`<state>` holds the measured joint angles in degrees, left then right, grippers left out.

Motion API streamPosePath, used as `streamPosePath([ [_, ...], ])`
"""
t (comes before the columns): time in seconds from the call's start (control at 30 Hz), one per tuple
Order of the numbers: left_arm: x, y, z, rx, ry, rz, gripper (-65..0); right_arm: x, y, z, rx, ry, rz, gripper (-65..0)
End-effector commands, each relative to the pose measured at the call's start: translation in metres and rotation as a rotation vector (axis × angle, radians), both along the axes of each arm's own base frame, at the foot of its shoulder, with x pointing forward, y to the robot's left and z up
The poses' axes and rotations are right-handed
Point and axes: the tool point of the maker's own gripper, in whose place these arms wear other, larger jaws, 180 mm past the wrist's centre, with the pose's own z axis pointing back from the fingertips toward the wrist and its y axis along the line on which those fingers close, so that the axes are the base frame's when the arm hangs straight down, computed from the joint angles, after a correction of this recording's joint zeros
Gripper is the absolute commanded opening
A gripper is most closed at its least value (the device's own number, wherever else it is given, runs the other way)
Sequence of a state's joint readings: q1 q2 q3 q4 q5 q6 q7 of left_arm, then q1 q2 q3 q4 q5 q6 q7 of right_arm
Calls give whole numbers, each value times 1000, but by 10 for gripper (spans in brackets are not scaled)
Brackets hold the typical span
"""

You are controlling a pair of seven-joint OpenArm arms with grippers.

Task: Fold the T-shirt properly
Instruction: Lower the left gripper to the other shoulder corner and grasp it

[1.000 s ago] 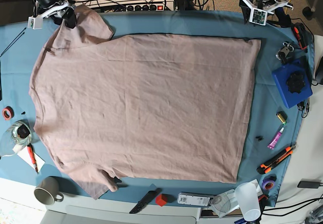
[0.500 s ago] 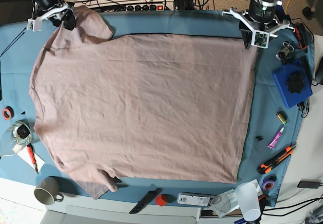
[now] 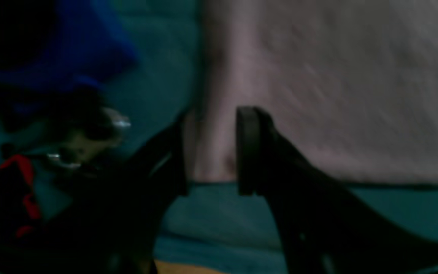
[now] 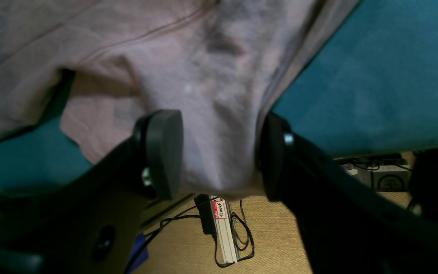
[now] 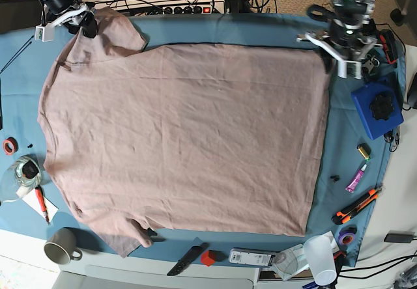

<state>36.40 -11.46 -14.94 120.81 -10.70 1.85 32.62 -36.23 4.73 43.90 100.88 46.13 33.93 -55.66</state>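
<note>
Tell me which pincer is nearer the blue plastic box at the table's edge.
Left. The left pincer hovers at the pink-beige T-shirt's hem corner, just beside the blue plastic box. The right pincer sits across the table at the sleeve.

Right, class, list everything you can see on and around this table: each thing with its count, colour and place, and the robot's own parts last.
T-shirt: one, dusty pink, spread flat over most of the table cloth.
table cloth: one, blue-teal, under everything.
blue box: one, blue with a black part on top, right edge.
mug: one, grey, bottom left corner.
red block: one, red, front edge.
plastic cup: one, clear white, bottom right.
utility knife: one, orange and black, right side.
tape roll: one, red, left edge.
right tool: one, black, open around the sleeve at the back left corner.
left tool: one, black, open over the hem corner at the back right.
</note>
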Motion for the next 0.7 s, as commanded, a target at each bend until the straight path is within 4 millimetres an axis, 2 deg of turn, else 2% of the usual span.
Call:
streamPosePath([
  [0.0, 2, 8, 10, -1, -36, 10, -460, -34, -4, -19, -25, 182, 9, -331],
  [0.13, 3, 18, 17, -93, -63, 23, -460, -33, -3, -19, -24, 180, 8, -331],
  [0.23, 2, 6, 13, -188, -66, -40, -459, -34, -3, -19, -24, 181, 8, -331],
  [0.3, 2, -6, 7, -254, -62, -77, -449, -33, -4, -19, -24, 179, 7, -331],
  [0.5, 10, -1, -26, -319, -18, -6, -443, -34, -3, -19, -24, 182, 8, -331],
  [0.67, 4, -15, -38, -386, 50, -43, -443, -32, -2, -18, -15, 170, 6, -331],
])
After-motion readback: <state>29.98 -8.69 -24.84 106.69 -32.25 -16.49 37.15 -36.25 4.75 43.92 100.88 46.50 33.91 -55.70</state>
